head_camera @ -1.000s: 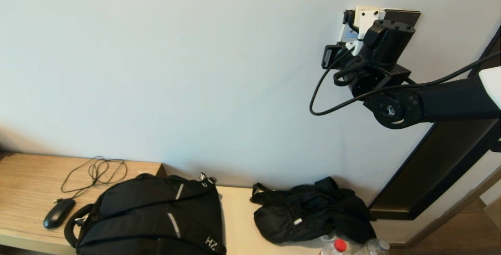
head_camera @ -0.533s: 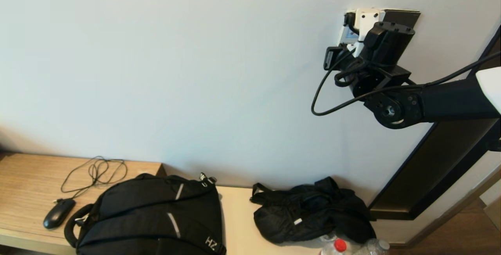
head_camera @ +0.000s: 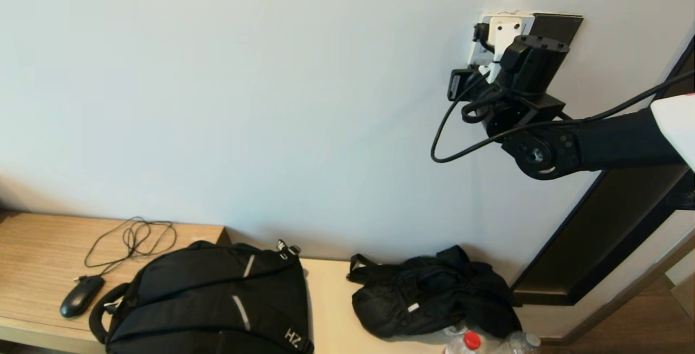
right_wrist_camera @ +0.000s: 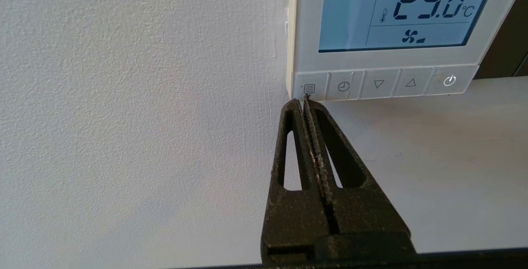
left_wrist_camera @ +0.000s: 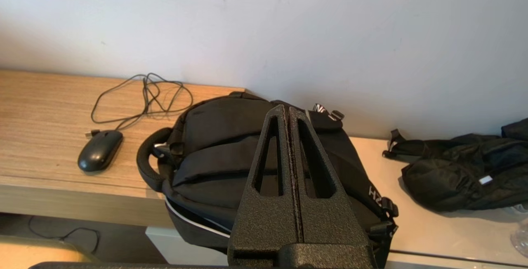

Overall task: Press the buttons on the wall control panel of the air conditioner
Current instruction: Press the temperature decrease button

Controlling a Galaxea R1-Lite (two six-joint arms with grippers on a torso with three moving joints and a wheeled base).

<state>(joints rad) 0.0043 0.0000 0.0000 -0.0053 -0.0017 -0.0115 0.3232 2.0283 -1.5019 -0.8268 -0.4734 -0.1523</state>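
Observation:
The white wall control panel (right_wrist_camera: 307, 34) has a pale blue screen (right_wrist_camera: 396, 13) reading 29.0 °C. Below it runs a row of pale buttons (right_wrist_camera: 379, 84). My right gripper (right_wrist_camera: 304, 100) is shut and empty, its tips at the lower edge of the leftmost menu button (right_wrist_camera: 309, 88), at the panel's corner. In the head view my right wrist (head_camera: 529, 55) covers most of the panel (head_camera: 478, 55), and the buttons are hidden there. My left gripper (left_wrist_camera: 288, 110) is shut and empty, held well back from a black backpack (left_wrist_camera: 222, 145).
A dark square plate (head_camera: 559, 25) sits beside the panel. A dark door frame (head_camera: 602, 223) runs down on the right. On the bench below lie the backpack (head_camera: 212, 294), a black bag (head_camera: 429, 299), a mouse (head_camera: 81, 295) with its cable, and bottles (head_camera: 472, 343).
My right wrist has shifted slightly downward along the wall, showing more of the panel's top edge. Nothing else has moved.

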